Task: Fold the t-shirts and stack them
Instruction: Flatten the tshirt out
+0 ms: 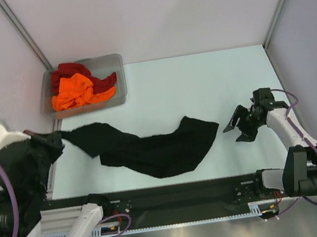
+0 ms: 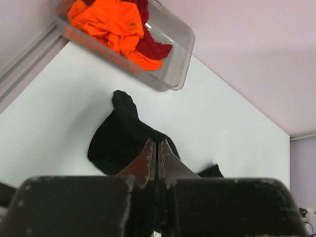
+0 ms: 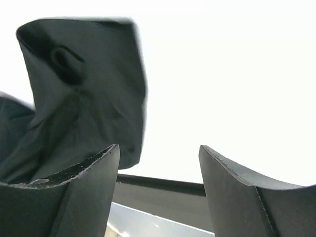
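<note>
Left fingers (image 2: 149, 160) pressed together, pinching black t-shirt (image 1: 151, 149) at one end. It stretches across tabletop (image 1: 201, 82) toward right fingers (image 1: 233, 122), which are spread, empty, just beside its other end. Orange t-shirt (image 1: 74, 90) and dark red t-shirt (image 1: 70, 69) lie in bin (image 1: 121, 79) beyond left fingers.

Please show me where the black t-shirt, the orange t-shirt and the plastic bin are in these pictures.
black t-shirt (image 1: 157, 151): top view, middle of the spread cloth.
orange t-shirt (image 1: 74, 90): top view, middle of the crumpled heap inside the bin.
plastic bin (image 1: 121, 79): top view, on its right wall.
</note>
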Tool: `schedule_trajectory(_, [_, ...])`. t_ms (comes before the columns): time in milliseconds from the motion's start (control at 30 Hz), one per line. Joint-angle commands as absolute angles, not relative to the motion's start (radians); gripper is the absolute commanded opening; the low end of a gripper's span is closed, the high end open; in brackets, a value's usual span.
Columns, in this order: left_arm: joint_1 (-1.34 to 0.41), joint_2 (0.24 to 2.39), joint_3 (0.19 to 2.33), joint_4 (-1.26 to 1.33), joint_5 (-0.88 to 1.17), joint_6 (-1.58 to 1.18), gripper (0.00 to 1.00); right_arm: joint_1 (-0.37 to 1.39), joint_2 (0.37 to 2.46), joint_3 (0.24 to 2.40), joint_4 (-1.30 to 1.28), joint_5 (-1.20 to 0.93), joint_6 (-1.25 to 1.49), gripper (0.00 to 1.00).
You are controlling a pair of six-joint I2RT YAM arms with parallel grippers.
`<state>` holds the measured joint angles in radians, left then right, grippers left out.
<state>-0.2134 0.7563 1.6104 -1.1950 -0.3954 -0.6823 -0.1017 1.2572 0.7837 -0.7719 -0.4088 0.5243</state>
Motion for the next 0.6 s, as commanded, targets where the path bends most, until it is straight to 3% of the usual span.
schedule_trajectory(0, [-0.209, 0.703, 1.547, -1.312, -0.437, -0.695, 0.0, -0.058, 1.175, 0.807, -0.842, -0.428, 0.502, 0.72])
schedule_trajectory(167, [-0.209, 0.574, 1.294, -1.305, -0.312, -0.751, 0.0, 0.124, 1.123, 0.761, -0.781, -0.442, 0.607, 0.71])
schedule_trajectory(233, [-0.209, 0.555, 1.238, -1.296, -0.295, -0.758, 0.0, 0.203, 1.147, 0.768, -0.697, -0.454, 0.688, 0.65])
schedule_trajectory(467, [-0.209, 0.603, 1.21, -1.235, -0.261, -0.701, 0.0, 0.399, 1.278, 0.772, -0.258, -0.324, 1.063, 0.54])
schedule_trajectory(533, [-0.209, 0.618, 1.213, -1.216, -0.253, -0.683, 0.0, 0.423, 1.32, 0.799, -0.157, -0.289, 1.083, 0.4])
schedule_trajectory(567, [-0.209, 0.633, 1.219, -1.213, -0.256, -0.672, 0.0, 0.437, 1.375, 0.843, -0.156, -0.282, 1.075, 0.22])
